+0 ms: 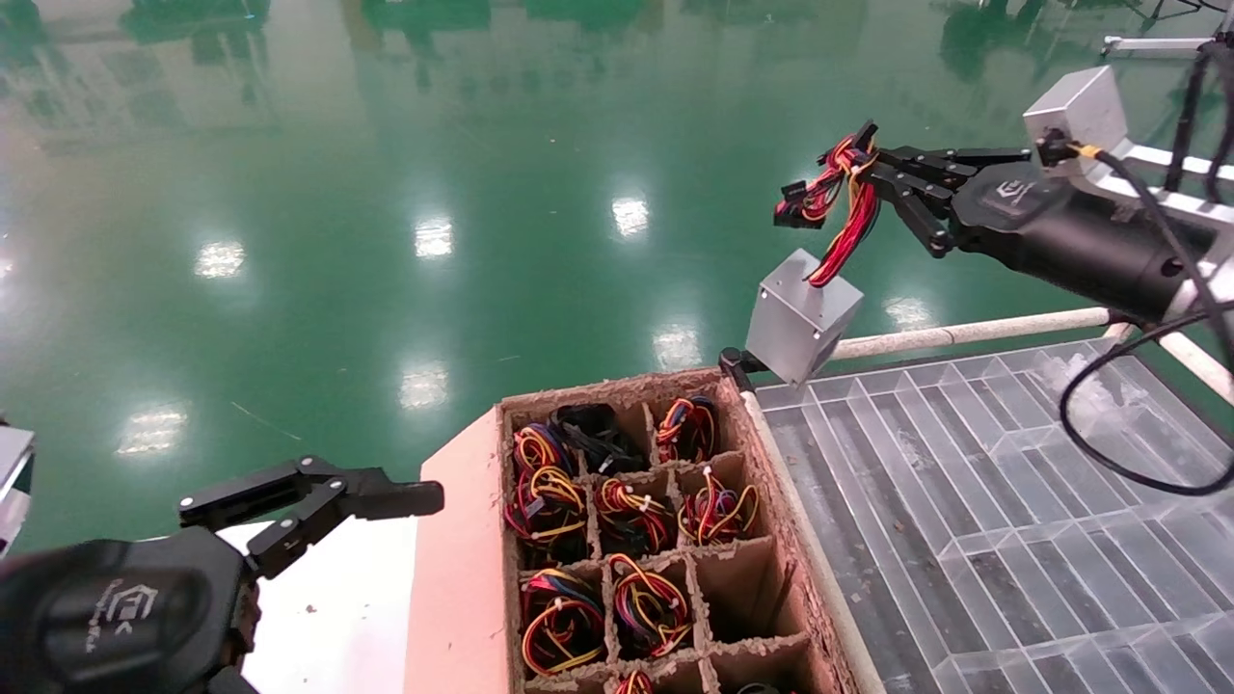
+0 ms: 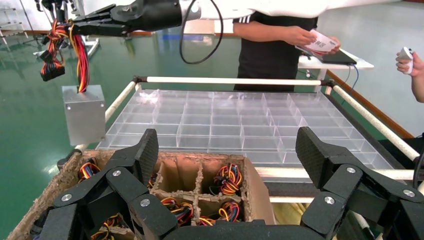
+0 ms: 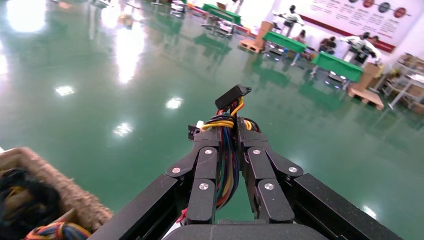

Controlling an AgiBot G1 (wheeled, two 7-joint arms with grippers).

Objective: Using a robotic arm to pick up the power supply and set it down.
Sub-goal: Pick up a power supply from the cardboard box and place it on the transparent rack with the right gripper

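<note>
Jaws clamped on wires, right gripper (image 1: 872,166) extended, power supply (image 1: 802,315) dangling

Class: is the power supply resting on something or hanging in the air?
Hanging: the power supply dangles tilted by its wires, pinched in the right hand.

We see the power supply (image 1: 803,316), silver-grey box, tilted, hanging in mid-air by its red, black, yellow wires (image 1: 848,207), pinched in our right tool (image 1: 882,173)

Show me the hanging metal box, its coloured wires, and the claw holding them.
power supply (image 1: 802,318), head view, box's front face.
wire bundle (image 1: 856,217), head view, red strands.
right gripper (image 1: 882,172), head view, between fingertips.
</note>
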